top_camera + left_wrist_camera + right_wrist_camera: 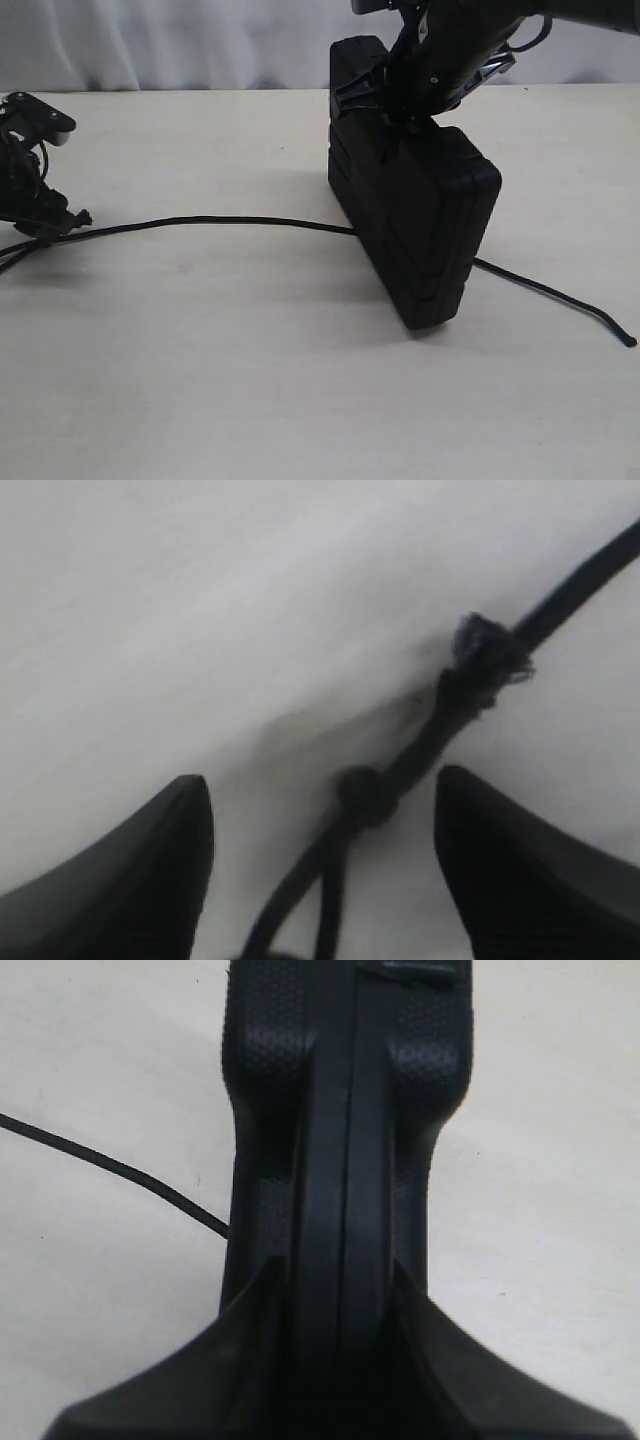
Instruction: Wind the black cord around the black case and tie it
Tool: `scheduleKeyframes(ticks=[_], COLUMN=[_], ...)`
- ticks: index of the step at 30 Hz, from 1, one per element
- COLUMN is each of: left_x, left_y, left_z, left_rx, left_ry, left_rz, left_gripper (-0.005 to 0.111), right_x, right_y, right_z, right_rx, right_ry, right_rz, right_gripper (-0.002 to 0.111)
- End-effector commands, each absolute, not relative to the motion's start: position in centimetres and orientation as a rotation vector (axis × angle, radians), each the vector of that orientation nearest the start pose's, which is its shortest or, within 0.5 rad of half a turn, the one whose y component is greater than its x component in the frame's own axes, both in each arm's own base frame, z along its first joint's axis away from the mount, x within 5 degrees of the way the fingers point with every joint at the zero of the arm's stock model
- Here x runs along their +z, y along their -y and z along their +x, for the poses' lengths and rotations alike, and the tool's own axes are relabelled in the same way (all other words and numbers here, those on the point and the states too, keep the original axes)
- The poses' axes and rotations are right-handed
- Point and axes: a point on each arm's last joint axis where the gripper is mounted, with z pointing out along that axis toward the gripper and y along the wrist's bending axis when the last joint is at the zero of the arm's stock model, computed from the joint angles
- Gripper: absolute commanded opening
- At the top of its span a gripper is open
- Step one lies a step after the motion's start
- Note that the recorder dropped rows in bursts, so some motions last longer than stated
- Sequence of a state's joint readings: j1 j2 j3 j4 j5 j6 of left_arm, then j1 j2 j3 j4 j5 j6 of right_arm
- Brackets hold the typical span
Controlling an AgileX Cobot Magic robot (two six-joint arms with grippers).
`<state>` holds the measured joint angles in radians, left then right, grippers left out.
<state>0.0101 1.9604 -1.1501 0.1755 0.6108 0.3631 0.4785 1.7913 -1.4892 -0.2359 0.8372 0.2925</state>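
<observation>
The black case point(415, 220) stands on its narrow edge on the pale table point(200, 350). My right gripper point(402, 118) comes down from above and is shut on the case's top edge; the right wrist view shows the case point(345, 1110) clamped between the jaws of that gripper point(340, 1295). The black cord point(220, 221) lies on the table from the far left, passes at the case's base and ends at the right point(628, 341). My left gripper point(320, 780) stands open over the cord's knot point(362, 792) and frayed end point(485, 650), with neither finger touching them.
A white curtain point(150, 40) hangs behind the table's far edge. The left arm point(30, 150) with its cables sits at the table's left edge.
</observation>
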Motion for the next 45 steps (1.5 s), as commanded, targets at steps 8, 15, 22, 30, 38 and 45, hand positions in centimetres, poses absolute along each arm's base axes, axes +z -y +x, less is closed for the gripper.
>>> scheduleKeyframes(ticks=[8,15,22,30,38,45], left_x=[9.1,8.9,9.8,10.3,13.3,14.8], left_y=[-1.6,0.1,4.1,8.7,12.0,12.1], left_z=[37.0,36.1,35.3,34.1,34.4,35.7], left_rx=[0.286,0.037,-0.691,-0.927,-1.215,-1.115], left_ry=[-2.900,-3.031,-3.091,-3.096,-2.900,-2.638], left_rz=[0.920,0.673,0.133,0.270,0.750,1.193], left_gripper=[0.029,0.000,0.000,0.052,0.066,0.059], right_x=[27.2,27.2,27.2,27.1,27.1,27.1], right_y=[-16.1,-16.1,-16.0,-16.0,-16.0,-16.0], right_z=[35.5,35.5,35.5,35.4,35.4,35.4], right_rx=[-0.104,-0.105,-0.107,-0.118,-0.120,-0.120], right_ry=[-2.622,-2.622,-2.623,-2.639,-2.638,-2.638], right_rz=[-0.449,-0.451,-0.454,-0.456,-0.465,-0.465], right_gripper=[0.004,0.004,0.004,0.004,0.004,0.004])
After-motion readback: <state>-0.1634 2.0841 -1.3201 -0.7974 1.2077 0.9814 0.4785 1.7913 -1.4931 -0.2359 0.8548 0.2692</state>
